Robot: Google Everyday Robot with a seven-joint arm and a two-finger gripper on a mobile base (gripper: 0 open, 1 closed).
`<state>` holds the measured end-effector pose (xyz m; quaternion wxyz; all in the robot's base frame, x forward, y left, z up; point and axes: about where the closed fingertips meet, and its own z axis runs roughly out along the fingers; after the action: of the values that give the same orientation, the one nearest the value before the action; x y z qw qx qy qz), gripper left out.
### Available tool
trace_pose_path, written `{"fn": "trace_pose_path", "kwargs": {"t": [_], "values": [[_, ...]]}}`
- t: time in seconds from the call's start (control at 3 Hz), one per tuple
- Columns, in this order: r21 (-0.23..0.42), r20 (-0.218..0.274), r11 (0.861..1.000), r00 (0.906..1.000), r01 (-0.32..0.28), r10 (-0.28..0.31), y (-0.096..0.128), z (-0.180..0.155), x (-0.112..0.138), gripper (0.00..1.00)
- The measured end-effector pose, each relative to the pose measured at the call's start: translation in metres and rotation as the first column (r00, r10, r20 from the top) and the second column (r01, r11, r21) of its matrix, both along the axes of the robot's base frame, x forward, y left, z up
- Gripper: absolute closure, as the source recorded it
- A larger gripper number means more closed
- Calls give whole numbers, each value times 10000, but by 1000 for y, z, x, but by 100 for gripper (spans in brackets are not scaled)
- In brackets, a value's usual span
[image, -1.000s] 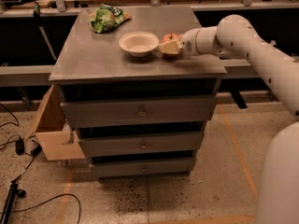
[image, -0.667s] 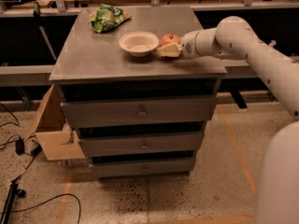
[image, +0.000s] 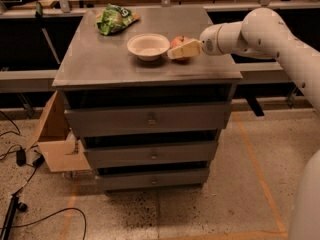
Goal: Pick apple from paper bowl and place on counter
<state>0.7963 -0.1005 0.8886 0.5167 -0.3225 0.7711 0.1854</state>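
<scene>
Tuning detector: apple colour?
Red-orange round apple, camera view; hand at it, right of white paper bowl.

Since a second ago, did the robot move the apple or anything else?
No, nothing visibly moved. The gripper is still at the apple, which sits on the counter just right of the paper bowl. The green snack bag stayed at the back left.
</scene>
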Motion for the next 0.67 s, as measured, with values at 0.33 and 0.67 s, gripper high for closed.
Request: {"fn": "trace_pose_path", "kwargs": {"t": [0.33,0.67], "values": [[182,366,9998,9993,4,-11,-26,24,-23,0],[477,850,9982,9956,356,-396,-80,49,-64,0]]}}
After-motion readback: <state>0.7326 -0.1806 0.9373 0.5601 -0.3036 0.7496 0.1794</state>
